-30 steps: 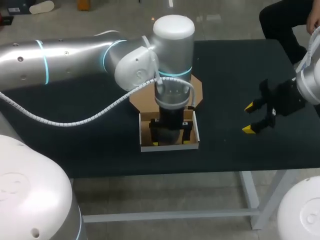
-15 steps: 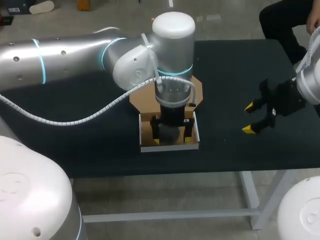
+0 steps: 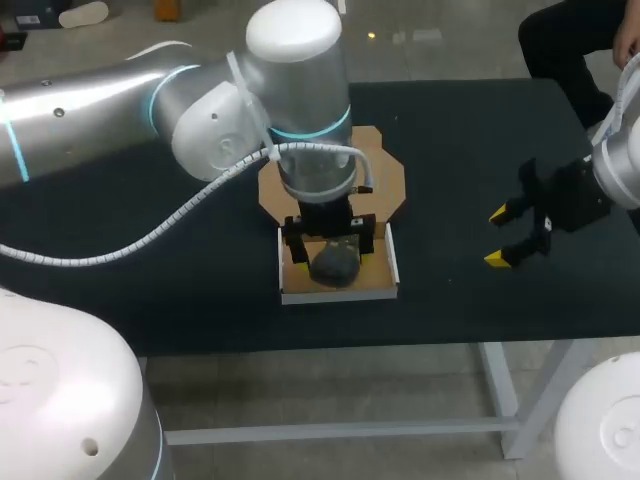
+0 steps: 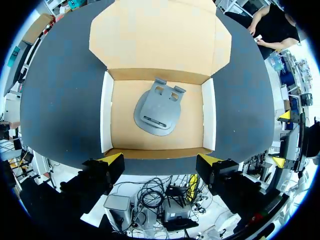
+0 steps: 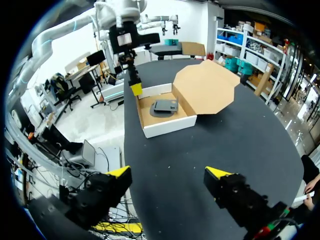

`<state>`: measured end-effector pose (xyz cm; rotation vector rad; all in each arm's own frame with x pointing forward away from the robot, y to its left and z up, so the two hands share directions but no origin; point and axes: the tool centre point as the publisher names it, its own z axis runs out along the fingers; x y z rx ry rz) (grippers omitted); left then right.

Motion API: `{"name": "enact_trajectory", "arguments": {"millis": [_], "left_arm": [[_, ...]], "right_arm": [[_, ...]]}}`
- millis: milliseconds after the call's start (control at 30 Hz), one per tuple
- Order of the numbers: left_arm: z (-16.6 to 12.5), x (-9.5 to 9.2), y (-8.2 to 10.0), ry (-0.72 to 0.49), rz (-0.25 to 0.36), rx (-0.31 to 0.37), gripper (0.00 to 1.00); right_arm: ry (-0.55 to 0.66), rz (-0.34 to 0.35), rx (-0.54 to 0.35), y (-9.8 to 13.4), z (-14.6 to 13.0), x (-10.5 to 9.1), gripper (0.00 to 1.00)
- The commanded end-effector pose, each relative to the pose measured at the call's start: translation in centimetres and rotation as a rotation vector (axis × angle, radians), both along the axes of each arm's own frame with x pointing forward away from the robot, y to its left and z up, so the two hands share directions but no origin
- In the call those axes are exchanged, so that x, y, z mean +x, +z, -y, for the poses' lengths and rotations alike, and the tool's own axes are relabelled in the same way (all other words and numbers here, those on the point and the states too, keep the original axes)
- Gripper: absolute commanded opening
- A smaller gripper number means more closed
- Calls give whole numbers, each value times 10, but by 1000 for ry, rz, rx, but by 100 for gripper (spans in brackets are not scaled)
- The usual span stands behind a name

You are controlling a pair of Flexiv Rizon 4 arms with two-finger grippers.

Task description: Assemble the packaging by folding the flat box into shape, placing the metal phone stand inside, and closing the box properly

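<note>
Grey metal phone stand (image 4: 158,111) lying in cardboard box (image 4: 122,127), octagonal lid (image 4: 160,35) open

1. Box (image 4: 122,125): raw brown cardboard inside, matt, faintly fibrous. Side walls white-faced and smooth.
2. Phone stand (image 4: 157,107): grey metal, dull satin finish, no glare.
3. Tabletop (image 3: 470,130): black, matt, even surface.
4. Left arm (image 3: 100,110): silver shell, smooth and glossy, showing highlights. Cable wrap (image 3: 170,225) is white and spiral-ribbed.
5. Left claw (image 4: 160,159) and right claw (image 5: 168,173): matt black bodies, yellow tips, plastic look.
</note>
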<state>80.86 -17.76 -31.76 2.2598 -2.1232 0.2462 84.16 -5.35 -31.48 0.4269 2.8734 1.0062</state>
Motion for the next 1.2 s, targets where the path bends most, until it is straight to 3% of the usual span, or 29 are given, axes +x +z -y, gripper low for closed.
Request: {"name": "enact_trajectory", "arguments": {"millis": [33, 233, 600, 867, 1200], "left_arm": [[-36, -17, 31, 23, 109, -73, 100], [-56, -20, 39, 64, 136, -79, 100], [-91, -24, 50, 44, 184, -154, 100], [-104, -8, 54, -34, 194, -209, 100], [-136, 22, 54, -153, 253, -270, 100]], "right_arm": [[2, 0, 4, 1, 1, 0, 100], [2, 0, 4, 1, 1, 0, 100], [2, 0, 4, 1, 1, 0, 100], [2, 0, 4, 1, 1, 0, 100], [2, 0, 4, 1, 1, 0, 100]]}}
